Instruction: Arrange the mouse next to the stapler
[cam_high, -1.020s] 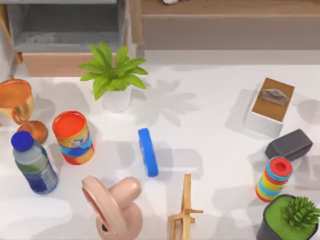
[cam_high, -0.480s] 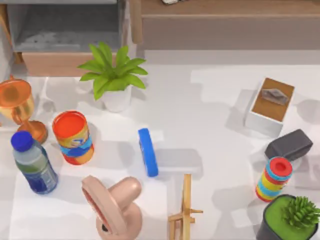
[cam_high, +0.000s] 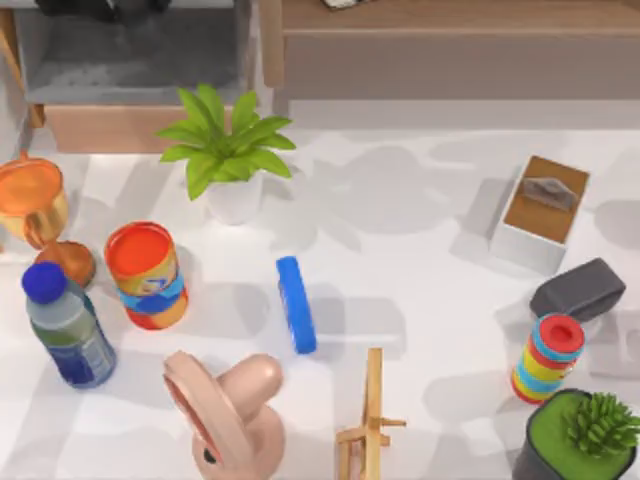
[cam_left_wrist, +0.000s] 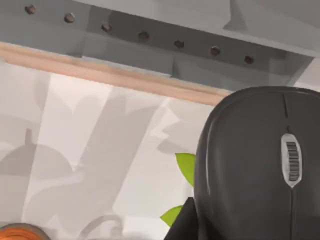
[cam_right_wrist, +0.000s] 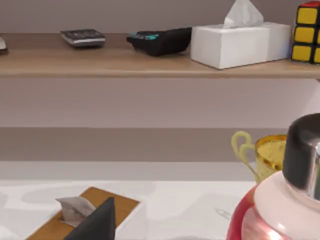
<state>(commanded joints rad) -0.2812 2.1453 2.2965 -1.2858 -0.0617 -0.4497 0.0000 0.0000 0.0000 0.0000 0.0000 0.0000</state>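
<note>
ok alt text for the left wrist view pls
A dark grey mouse with a ribbed scroll wheel looms close at one side, above a white table. Green leaf tips peek out beside it, with a grey shelf unit beyond.

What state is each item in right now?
black computer mouse: raised above the table.
narrow blue stapler: closed, resting on the table.
clear plastic bottle with blue cap: upright, capped.
orange-lidded can: upright, lid on.
white tissue box with wooden top: tissue poking out.
orange goblet: upright.
</note>
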